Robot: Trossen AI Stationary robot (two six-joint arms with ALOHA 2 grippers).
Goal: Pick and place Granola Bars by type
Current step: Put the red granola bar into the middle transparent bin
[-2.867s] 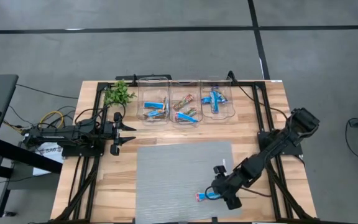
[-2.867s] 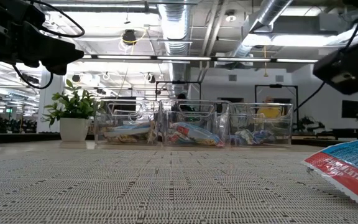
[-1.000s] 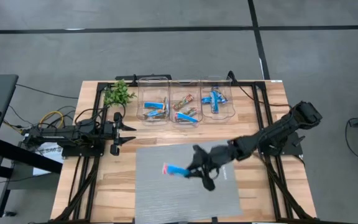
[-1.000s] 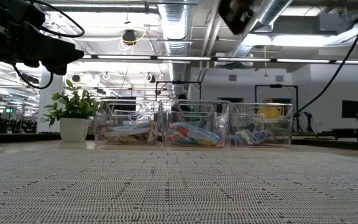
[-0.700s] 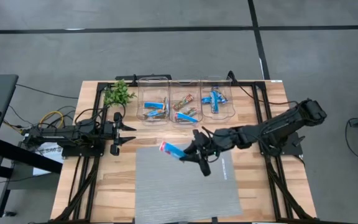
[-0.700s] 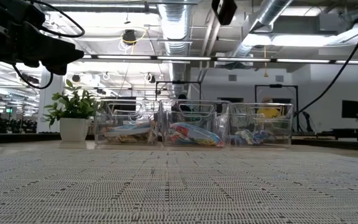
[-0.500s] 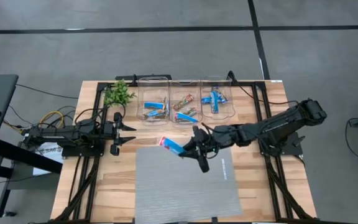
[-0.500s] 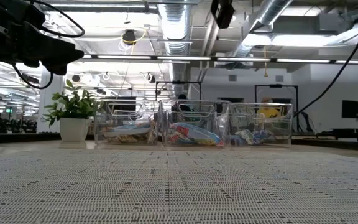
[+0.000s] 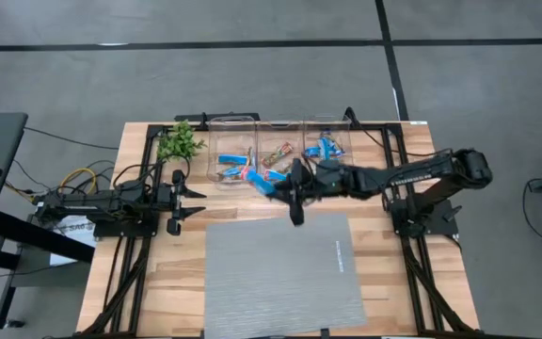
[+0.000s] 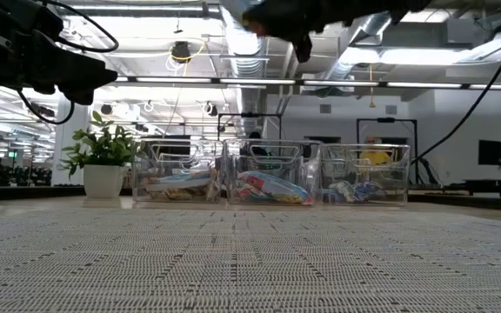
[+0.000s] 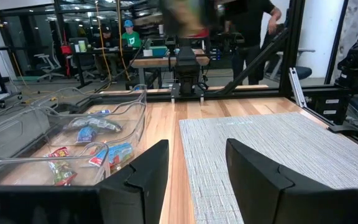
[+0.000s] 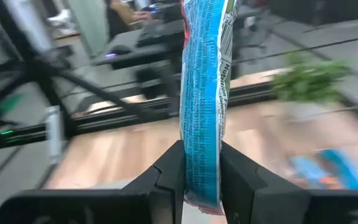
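Fingers of our right gripper (image 9: 284,186) pinch a blue granola bar (image 9: 261,182) at the bins' (image 9: 281,162) six o'clock; our left gripper (image 9: 192,201) waits parted.

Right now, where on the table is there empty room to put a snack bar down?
The grey mat is bare all over, and so is the wood strip beside it. It is crowded by the three clear bins, which hold granola bars; there the right end effector holds a blue bar. The left end effector waits near the plant.

Bright even ceiling light, soft shadows; right wrist background smeared by blur.
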